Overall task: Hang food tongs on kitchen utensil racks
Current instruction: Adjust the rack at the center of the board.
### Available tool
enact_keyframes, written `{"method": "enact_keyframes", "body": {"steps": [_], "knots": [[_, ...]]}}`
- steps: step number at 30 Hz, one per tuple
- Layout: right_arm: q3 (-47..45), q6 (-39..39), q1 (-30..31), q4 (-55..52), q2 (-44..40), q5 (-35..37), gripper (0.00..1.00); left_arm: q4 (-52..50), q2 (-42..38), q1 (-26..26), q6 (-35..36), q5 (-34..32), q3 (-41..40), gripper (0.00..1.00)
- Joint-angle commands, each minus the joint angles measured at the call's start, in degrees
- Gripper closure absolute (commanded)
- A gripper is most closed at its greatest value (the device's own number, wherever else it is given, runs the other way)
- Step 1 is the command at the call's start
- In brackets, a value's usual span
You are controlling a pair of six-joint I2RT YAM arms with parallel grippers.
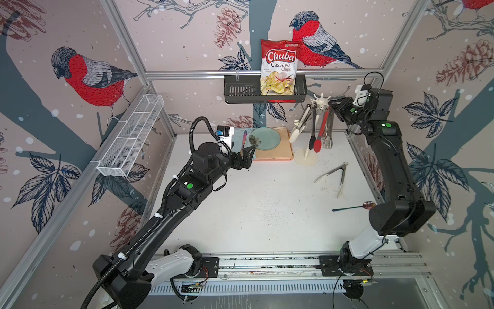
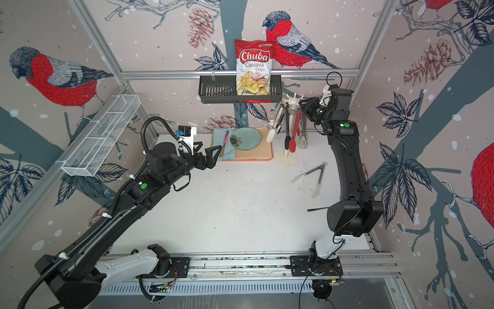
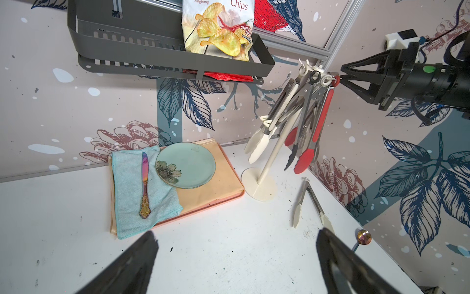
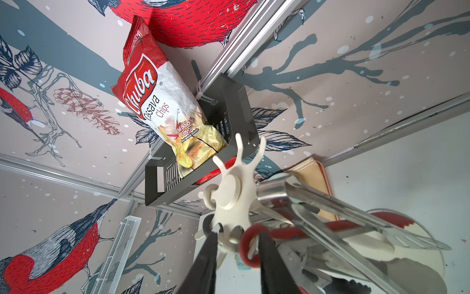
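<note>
The cream-white utensil rack stands at the back right of the table. White-tipped, black, red and bare steel food tongs hang from its crown. Another pair of tongs lies spread on the table in front of it. My right gripper is up at the crown. Its fingers stand narrowly apart, with a hook and part of the red tongs' loop between them. My left gripper hovers wide open and empty over the table, near the tray.
A peach tray holds a green plate, a blue cloth and a knife. A black basket with a chips bag hangs on the back wall. A white mesh basket is on the left wall. A spoon lies by the right arm.
</note>
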Motion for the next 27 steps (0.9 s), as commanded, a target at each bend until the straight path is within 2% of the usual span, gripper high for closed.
{"method": "enact_keyframes", "body": {"steps": [1, 7, 16, 27], "knots": [[0.32, -0.56, 0.37, 0.39, 0.08, -0.07, 0.72, 0.73, -0.34, 0.04, -0.35, -0.47, 0.06, 0.04], [-0.22, -0.47, 0.89, 0.64, -0.01, -0.06, 0.77, 0.47, -0.69, 0.04, -0.36, -0.38, -0.33, 0.04], [-1.76, 1.14, 1.72, 2.19, -0.95, 0.73, 0.9, 0.31, -1.65, 0.06, -0.24, -0.5, -1.08, 0.04], [-5.54, 5.68, 2.48, 6.58, -3.4, 3.03, 0.98, 0.11, -2.36, 0.12, 0.08, -0.38, -1.46, 0.04]]}}
